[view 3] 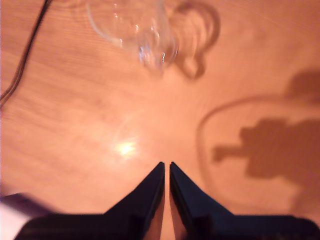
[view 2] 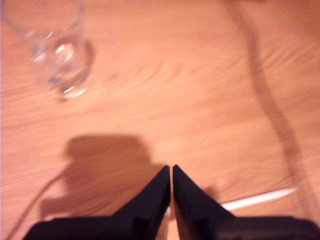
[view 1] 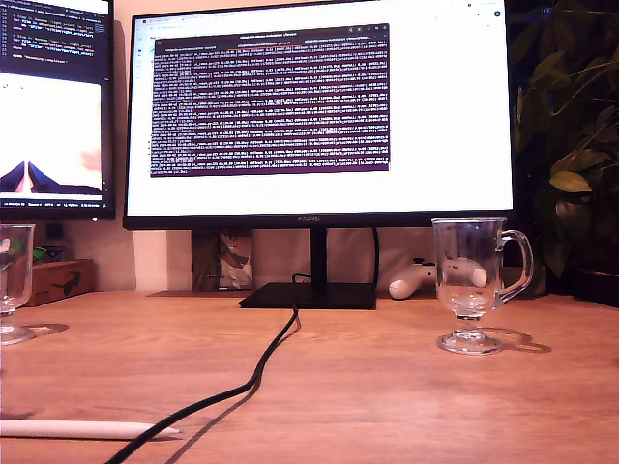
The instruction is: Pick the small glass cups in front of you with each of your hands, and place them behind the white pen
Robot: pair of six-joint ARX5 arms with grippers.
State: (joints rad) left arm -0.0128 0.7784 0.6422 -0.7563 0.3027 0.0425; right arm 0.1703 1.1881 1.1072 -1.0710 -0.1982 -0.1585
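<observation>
My first claw (view 2: 171, 172) closed, empty, above worktop (view 1: 387, 387); my second claw (view 3: 166, 169) likewise. One glass cup (view 1: 471, 283) far right in exterior view, other cup (view 1: 14, 280) at left edge. White pen (view 1: 82, 428) near-left. Risk: closed claws knock cups over; black cable (view 1: 242, 387) may snag.

Warm, dim orange light tints my views; the monitor (view 1: 319, 111) glares white. Both wrist views are soft and blurred, with dark shadows across the desk (view 2: 200, 90).

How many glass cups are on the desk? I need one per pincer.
2: one glass cup at the exterior view's right, near the monitor; another glass cup cut off at that view's left edge.
</observation>
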